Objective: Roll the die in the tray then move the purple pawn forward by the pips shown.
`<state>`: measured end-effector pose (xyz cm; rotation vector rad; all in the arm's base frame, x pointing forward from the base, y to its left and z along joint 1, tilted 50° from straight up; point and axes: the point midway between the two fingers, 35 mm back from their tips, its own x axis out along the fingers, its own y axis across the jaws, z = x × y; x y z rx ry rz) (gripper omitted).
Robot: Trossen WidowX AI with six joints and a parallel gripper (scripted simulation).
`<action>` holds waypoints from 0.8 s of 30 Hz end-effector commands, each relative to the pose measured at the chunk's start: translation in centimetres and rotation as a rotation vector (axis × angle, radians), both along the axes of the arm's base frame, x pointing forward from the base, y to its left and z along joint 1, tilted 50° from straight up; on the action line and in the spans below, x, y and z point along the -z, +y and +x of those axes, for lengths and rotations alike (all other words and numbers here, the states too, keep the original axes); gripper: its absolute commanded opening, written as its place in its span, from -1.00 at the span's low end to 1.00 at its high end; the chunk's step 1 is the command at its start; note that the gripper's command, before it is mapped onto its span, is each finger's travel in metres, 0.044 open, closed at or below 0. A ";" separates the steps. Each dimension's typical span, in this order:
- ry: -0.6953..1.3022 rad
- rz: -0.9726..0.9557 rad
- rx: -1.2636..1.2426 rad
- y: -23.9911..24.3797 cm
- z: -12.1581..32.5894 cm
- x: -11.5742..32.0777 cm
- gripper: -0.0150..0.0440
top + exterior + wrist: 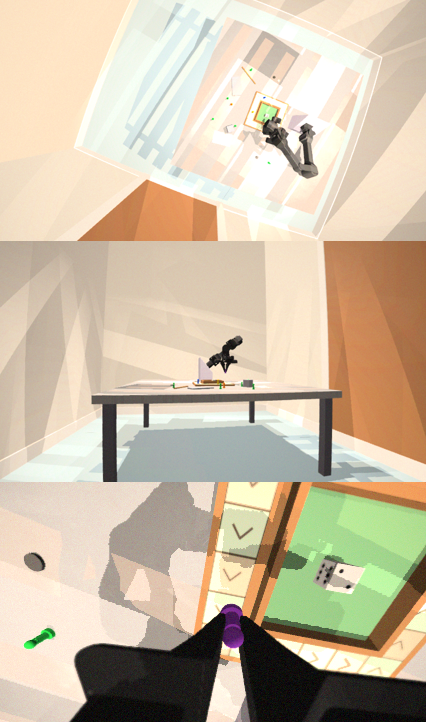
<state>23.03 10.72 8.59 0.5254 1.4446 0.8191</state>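
Note:
My gripper (225, 369) (231, 620) is shut on the purple pawn (225, 372) (233, 637) and holds it in the air above the board (250, 107) (208, 567). In the wrist view the pawn overlaps the left arrow column, near its lower corner. The white die (266, 115) (357, 575) lies inside the green-floored tray (270, 109) (300, 607); its top appears to show two pips, and a shaded side shows several. Arrows in the left column point down in the wrist view, those in the bottom row right. The arm hides part of the board in the top view.
A yellow pawn (252, 112) (217, 381) and a blue pawn (264, 97) (197, 381) stand on the board. Off it are an orange pawn (231, 104) (223, 385), several green pawns, a grey box (229, 128) (247, 383), a stick (248, 75), a dark disc (34, 562) and an upright panel (204, 370).

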 end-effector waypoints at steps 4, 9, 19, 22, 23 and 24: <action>0.002 0.007 0.002 1.0 -2.3 1.1 -0.49; 0.003 0.009 0.001 1.5 -3.7 1.9 -0.49; 0.003 0.008 0.001 3.2 -3.9 3.4 -0.49; 0.003 0.010 0.001 4.0 -4.0 4.0 -0.49; 0.003 0.011 0.001 4.2 -4.0 4.1 -0.49; 0.003 0.011 0.001 4.2 -4.0 4.1 -0.49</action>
